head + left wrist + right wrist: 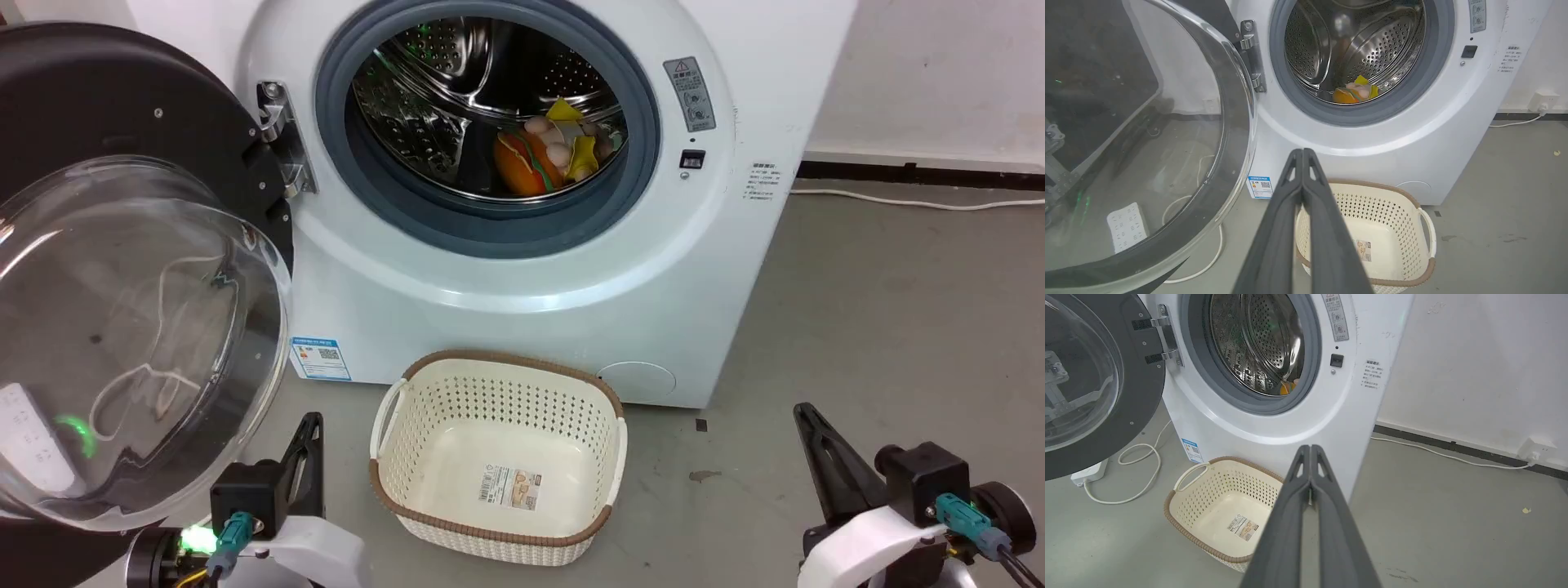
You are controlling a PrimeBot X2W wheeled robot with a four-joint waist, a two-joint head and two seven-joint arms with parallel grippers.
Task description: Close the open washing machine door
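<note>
Basket (pixel 490 400) lies before washing machine (pixel 531 302), door (pixel 139 286) at left.

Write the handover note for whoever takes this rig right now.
Left gripper: shut, empty, low by the washing machine door.
Right gripper: shut, empty, above the floor to the right of the basket.
The door is swung wide open on its hinge, left of the washing machine. Colourful toys lie inside it.
Done: nothing on the door yet.
Left: swing the door shut; the left gripper looks nearer.
</note>
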